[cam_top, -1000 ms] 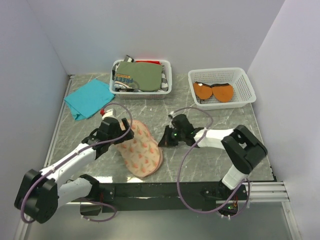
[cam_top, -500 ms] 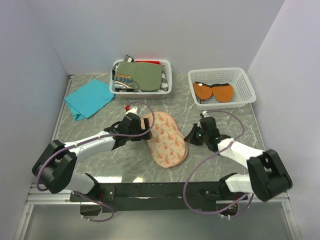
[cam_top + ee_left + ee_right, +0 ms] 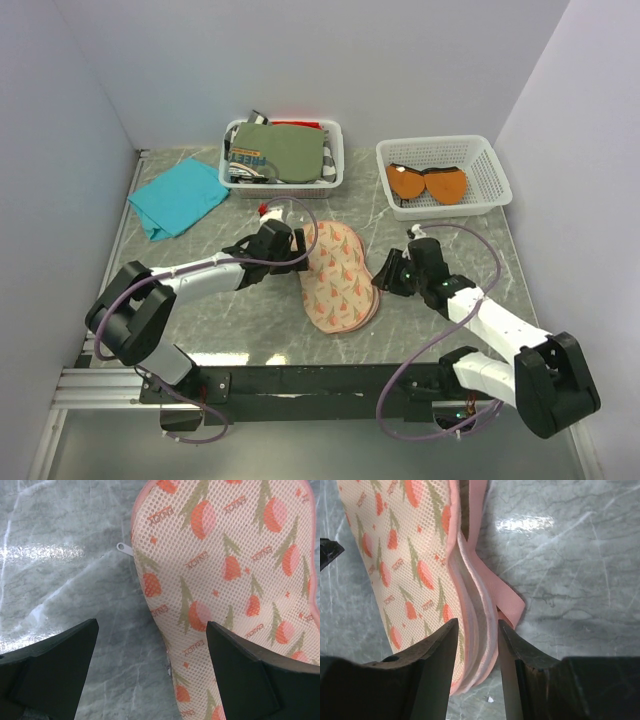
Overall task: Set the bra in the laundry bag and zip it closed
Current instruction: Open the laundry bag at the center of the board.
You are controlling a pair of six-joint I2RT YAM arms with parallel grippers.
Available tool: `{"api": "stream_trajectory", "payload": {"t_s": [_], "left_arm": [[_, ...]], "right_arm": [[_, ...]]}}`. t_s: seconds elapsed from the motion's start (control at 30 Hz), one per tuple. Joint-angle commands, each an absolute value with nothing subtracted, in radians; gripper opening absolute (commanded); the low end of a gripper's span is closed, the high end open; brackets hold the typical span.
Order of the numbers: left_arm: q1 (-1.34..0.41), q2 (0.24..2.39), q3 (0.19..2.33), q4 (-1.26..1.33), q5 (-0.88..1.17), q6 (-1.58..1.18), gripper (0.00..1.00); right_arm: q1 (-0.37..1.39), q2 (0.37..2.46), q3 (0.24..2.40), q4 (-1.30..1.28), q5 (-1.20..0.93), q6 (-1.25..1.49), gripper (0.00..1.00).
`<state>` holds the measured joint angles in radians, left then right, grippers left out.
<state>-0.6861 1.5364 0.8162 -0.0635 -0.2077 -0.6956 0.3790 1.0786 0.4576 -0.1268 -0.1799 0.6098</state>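
The laundry bag (image 3: 340,280) has been slid to the middle of the bench (image 3: 230,322), ready to be opened. Its edge is between the right fingers (image 3: 437,665); the left fingers (image 3: 55,655) are spread open. The bra (image 3: 427,183) is left in the basket (image 3: 432,142).

I see the laundry bag (image 3: 338,277) lying flat in the middle of the worktop (image 3: 250,325), a little nearer the near edge than the far one. My left gripper (image 3: 290,245) sits at the bag's left edge, one finger over the bag and the other over bare worktop. My right gripper (image 3: 388,278) is at its right edge, with the bag's rim between the fingers. Two baskets stand along the far edge. The middle basket (image 3: 336,160) holds a folded garment (image 3: 285,150). The far-right basket (image 3: 495,170), by the far right corner, holds the bra (image 3: 427,183). A cloth (image 3: 178,195) lies toward the far left corner, left of the middle basket.
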Motion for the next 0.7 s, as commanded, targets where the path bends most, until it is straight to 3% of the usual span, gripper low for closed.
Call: {"api": "stream_trajectory", "payload": {"t_s": [0.0,0.43,0.53,0.57,0.67], "left_arm": [[-0.687,1.534,0.847,-0.008,-0.201,-0.71,0.96],[-0.687,1.486,0.802,-0.009,-0.216,-0.727,0.96],[-0.687,1.463,0.793,-0.02,-0.227,-0.729,0.96],[-0.687,1.457,0.793,-0.023,-0.238,-0.727,0.96],[-0.686,1.433,0.792,-0.038,-0.261,-0.726,0.96]], "right_arm": [[0.379,1.123,0.523,-0.127,-0.221,0.554,0.45],[0.379,1.226,0.575,-0.104,-0.31,0.483,0.37],[0.38,1.226,0.581,-0.103,-0.324,0.476,0.28],[0.38,1.226,0.584,-0.109,-0.327,0.474,0.18],[0.385,1.215,0.591,-0.107,-0.342,0.465,0.01]]}}
